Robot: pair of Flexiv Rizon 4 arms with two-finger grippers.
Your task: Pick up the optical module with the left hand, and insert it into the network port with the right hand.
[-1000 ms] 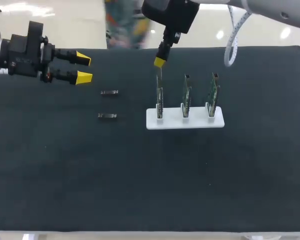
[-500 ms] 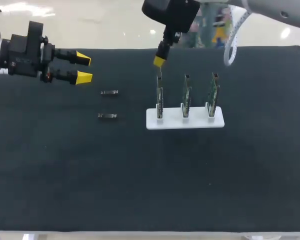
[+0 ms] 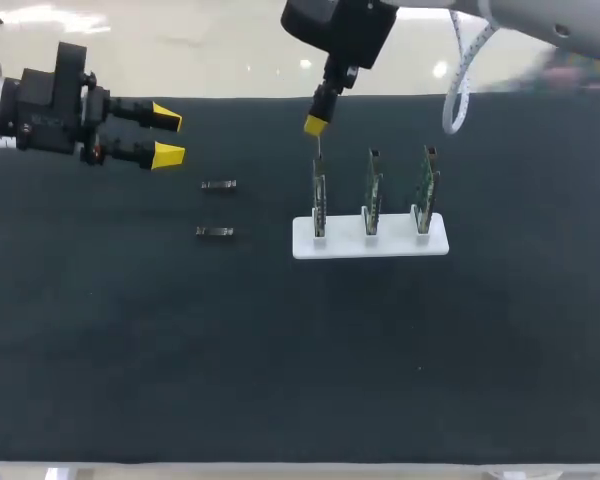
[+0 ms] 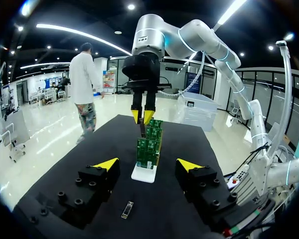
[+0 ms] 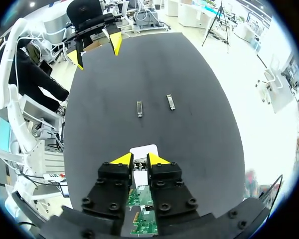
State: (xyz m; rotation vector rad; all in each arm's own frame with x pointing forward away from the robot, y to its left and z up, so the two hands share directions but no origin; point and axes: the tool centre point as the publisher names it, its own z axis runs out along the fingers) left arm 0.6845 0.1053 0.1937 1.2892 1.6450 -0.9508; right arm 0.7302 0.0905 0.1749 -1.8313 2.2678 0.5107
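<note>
The optical module is pinched upright in the right pincer. It is held directly over the network port on the leftmost board of the white base. The left pincer is spread and empty, near two spare modules lying on the worktop. Misalignment is judged the main risk. If the module is tilted or offset, it could be jammed against the port's rim, the thin board bent, or the base tipped. Slippage within the grip could be caused by a hard push.
</note>
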